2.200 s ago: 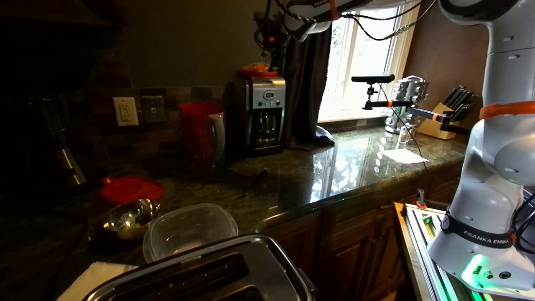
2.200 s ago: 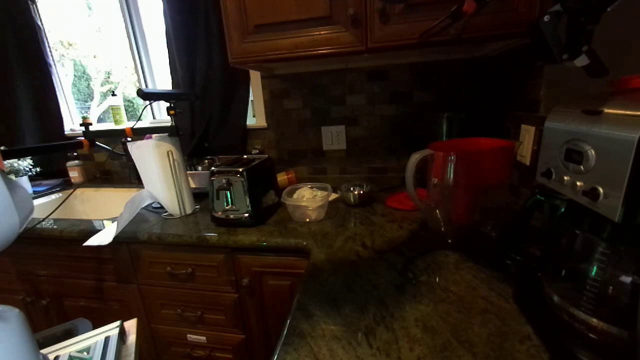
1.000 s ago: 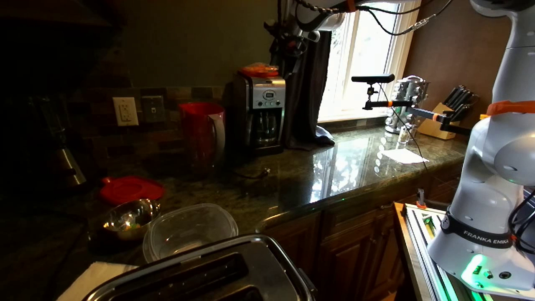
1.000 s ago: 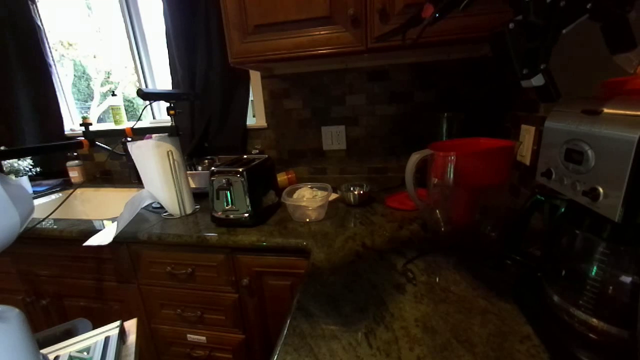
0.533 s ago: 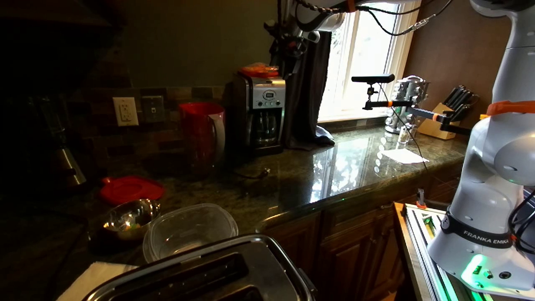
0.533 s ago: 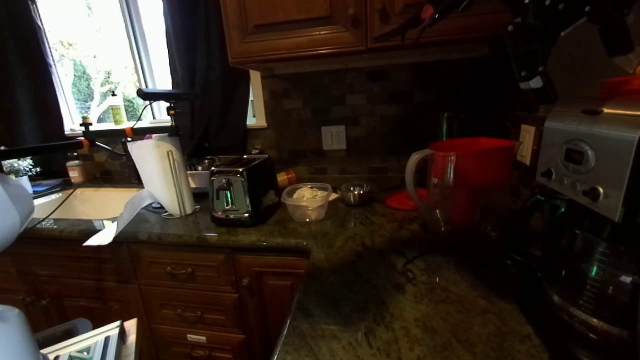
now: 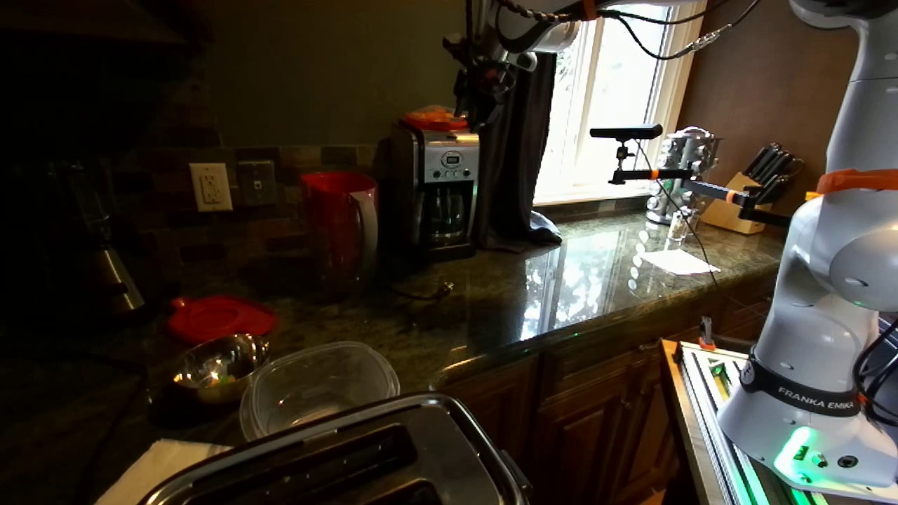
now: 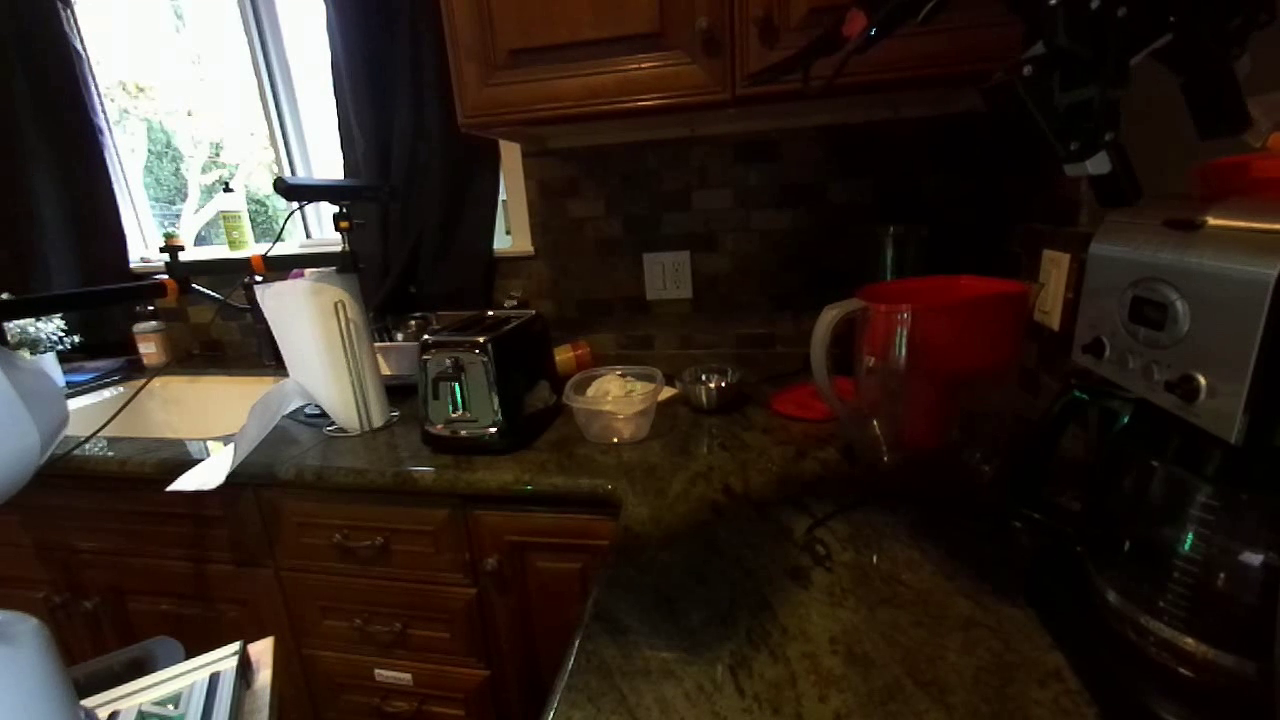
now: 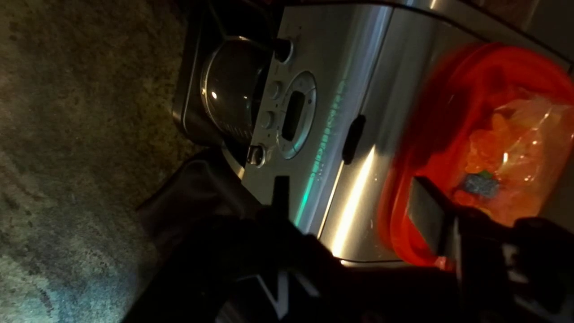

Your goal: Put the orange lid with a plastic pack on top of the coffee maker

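Fingers (image 9: 426, 215) of the black pincer (image 9: 350, 184) stand well apart in the wrist view and grip nothing; one overlaps the near end of an orange-red plastic lid (image 9: 441, 148) with rounded corners, though whether it touches I cannot tell. The lid lies on the flat top of a boxy black-and-silver coffee maker (image 9: 341, 103), set back from the top's front edge and seeming to reach its side edge, and bears a crinkly clear plastic pack (image 9: 515, 157), mainly orange inside. With its raised rim it presumably serves as a tray, so the soft pack does not slump off; the task looks met, bar perhaps a nudge inward. In an exterior view a dark cloth curtain (image 7: 519, 175) hangs close beside the coffee maker and behind the pincer, so backing off that way could snag; upward looks freer. On the other side, near the back edge of the dark stone worktop (image 7: 484, 301), stands a tall red pitcher (image 7: 337, 224) with a pale handle; farther along are a roundish red plastic lid (image 7: 224, 315), a shiny metal bowl (image 7: 245, 358) and a clear plastic tub (image 7: 382, 372). In an exterior view, a black-and-chrome toaster (image 8: 480, 380) and a white paper-towel roll (image 8: 325, 350) stand near the worktop's front edge, out of the way.
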Robot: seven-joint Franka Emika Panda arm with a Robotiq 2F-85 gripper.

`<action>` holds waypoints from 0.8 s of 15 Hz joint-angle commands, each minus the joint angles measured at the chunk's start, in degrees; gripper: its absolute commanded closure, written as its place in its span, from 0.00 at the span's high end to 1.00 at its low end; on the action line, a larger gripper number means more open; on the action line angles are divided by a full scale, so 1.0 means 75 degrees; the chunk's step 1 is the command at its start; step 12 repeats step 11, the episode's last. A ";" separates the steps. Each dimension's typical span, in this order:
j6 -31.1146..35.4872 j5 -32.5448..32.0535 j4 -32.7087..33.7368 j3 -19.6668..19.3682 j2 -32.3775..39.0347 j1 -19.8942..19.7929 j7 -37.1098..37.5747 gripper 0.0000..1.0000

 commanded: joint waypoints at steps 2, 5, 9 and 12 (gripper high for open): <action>0.0019 0.0385 -0.0899 0.0135 -0.0838 0.0046 -0.1784 0.54; 0.0013 0.0742 -0.1483 0.0220 -0.1393 0.0089 -0.3181 0.84; -0.0040 0.1692 -0.2145 0.0212 -0.2106 0.0183 -0.5245 1.00; -0.0029 0.1536 -0.1692 0.0360 -0.1692 -0.0009 -0.4929 1.00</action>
